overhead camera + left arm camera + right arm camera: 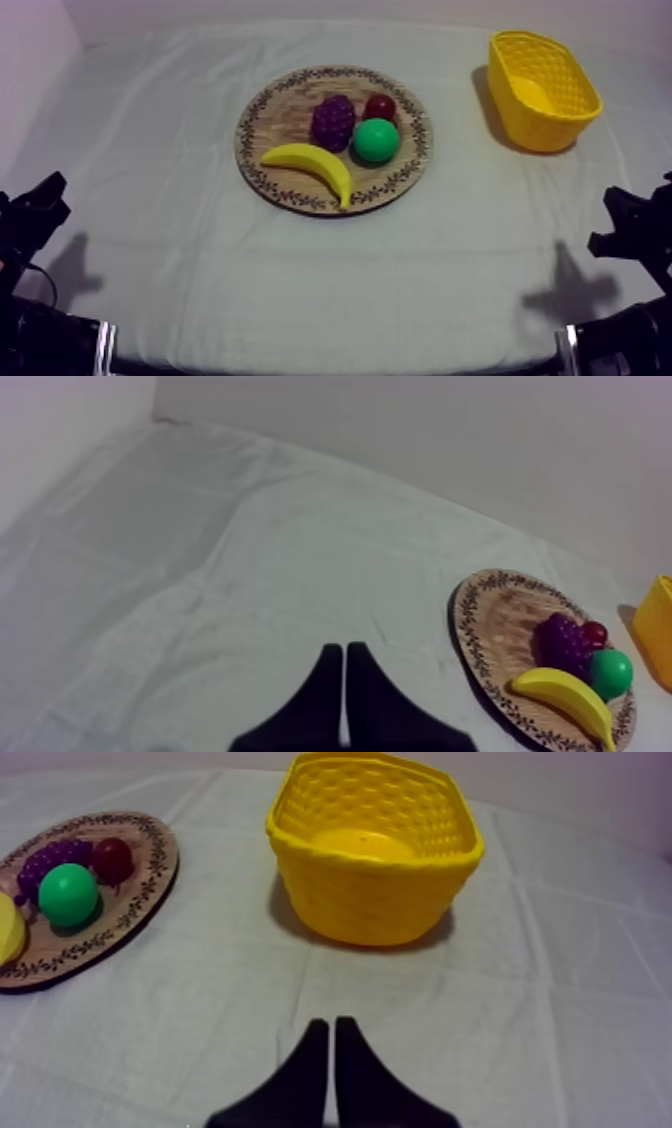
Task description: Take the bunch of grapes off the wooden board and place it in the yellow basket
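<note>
**Grapes on board; both grippers closed, empty**

Bunch of grapes sits on the wooden board, approx. mid-board, a bit toward the far side. The board lies flat near the middle of the counter.

Other fruit on the board:
- Small red fruit is just beside the grapes on the R, at the far side.
- Round green fruit is also just R of the grapes, nearer the camera, close under the red one. Can't tell if either touches the grapes.
- Banana lies along the board's near edge, its curve below the grapes.

Yellow basket stands upright at the far R of the counter, well apart from the board.

Left gripper: fingers together in a narrow wedge, nothing btwn them. It is well above bare cloth, well apart from the board.

Right gripper: fingers together too, holding nothing, over bare cloth w/ the basket straight ahead.

In the top view both arms sit low at the near L & R edges.
</note>
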